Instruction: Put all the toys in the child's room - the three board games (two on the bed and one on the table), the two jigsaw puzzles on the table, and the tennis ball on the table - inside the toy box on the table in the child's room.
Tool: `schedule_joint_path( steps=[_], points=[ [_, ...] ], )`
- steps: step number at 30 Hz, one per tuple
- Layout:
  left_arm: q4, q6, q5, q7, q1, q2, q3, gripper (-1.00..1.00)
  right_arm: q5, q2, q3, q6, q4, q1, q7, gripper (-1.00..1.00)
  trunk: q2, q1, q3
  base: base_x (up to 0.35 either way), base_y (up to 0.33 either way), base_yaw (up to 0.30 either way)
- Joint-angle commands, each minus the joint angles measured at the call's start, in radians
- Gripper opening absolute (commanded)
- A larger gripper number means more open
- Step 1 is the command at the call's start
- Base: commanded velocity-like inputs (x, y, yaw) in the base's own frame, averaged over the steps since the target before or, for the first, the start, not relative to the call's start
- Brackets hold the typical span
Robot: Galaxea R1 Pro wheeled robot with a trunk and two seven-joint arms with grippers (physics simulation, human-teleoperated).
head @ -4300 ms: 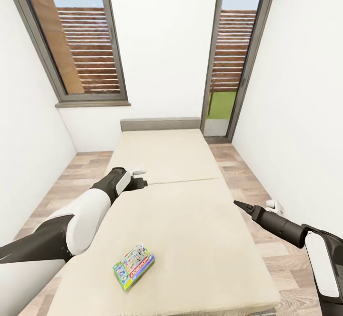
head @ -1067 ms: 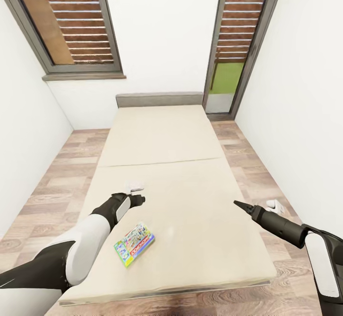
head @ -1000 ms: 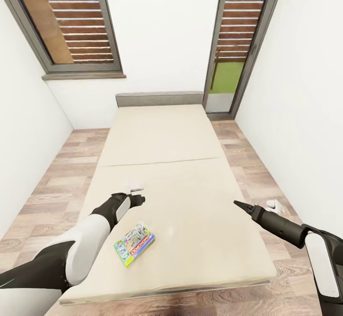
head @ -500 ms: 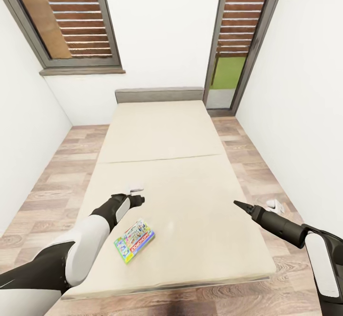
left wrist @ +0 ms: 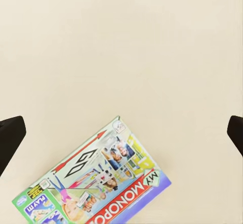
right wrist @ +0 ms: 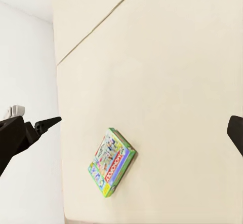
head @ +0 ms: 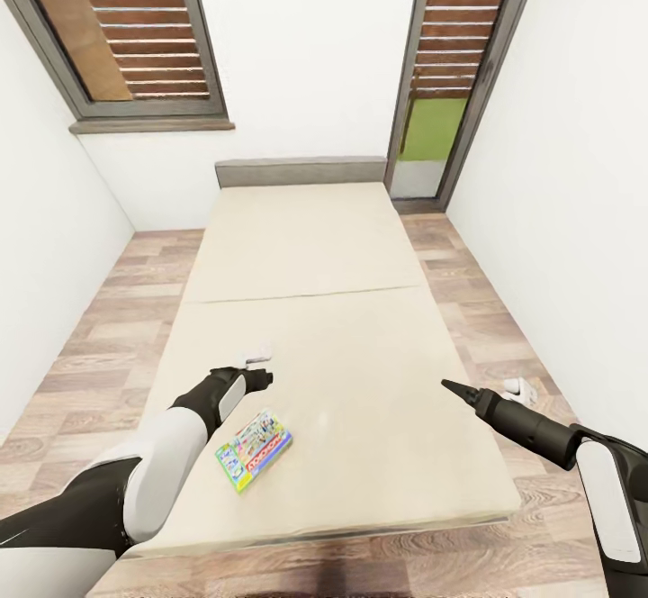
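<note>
A flat board game point(left wrist: 96, 183) lettered "MONOPOLY" on a red band lies face up on the plain beige bed point(left wrist: 121, 46), turned at a slant so that its long edges run diagonally. Its cover is a mix of green, pale blue and purple with small pictures. The left gripper point(left wrist: 121, 133) hangs over the mattress just beyond the box's upper corner, its two dark fingertips point(left wrist: 10, 135) set wide apart either side of the box and touching nothing.

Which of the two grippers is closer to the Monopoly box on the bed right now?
The left gripper: it hovers just beyond the Monopoly box on the bed, while the right gripper hangs off toward the bed's other edge.
</note>
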Motion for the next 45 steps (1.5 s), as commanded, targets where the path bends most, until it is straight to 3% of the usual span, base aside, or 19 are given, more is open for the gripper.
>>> schedule_joint_path(
  steps=[1, 32, 37, 40, 45],
  points=[
    [-0.002, 0.006, -0.009, 0.0, 0.0, -0.001, 0.008, 1.0, 0.008, 0.0, -0.002, 0.004, 0.0, -0.001, 0.01, 1.0, -0.002, 0.0, -0.003, 0.0, 0.0, 0.0],
    [-0.002, 0.003, -0.009, 0.0, 0.0, -0.001, 0.008, 1.0, -0.001, -0.001, -0.004, 0.022, -0.005, -0.001, 0.018, 1.0, -0.002, 0.0, -0.054, 0.0, 0.0, 0.0],
    [-0.002, 0.003, -0.009, -0.001, 0.0, -0.001, 0.008, 1.0, -0.007, -0.001, -0.007, 0.025, -0.01, -0.002, 0.109, 1.0, -0.002, 0.0, -0.063, 0.0, 0.0, 0.0],
    [-0.002, 0.003, -0.009, -0.001, 0.0, 0.0, 0.008, 1.0, -0.008, -0.002, -0.009, 0.025, -0.01, -0.003, 0.232, 1.0, -0.002, 0.0, -0.068, 0.0, 0.0, 0.0],
    [-0.002, 0.003, -0.009, -0.001, 0.0, 0.0, 0.007, 1.0, -0.008, -0.011, -0.031, 0.025, -0.011, -0.004, 0.332, 1.0, -0.002, 0.0, -0.076, 0.0, 0.0, 0.0]
  ],
)
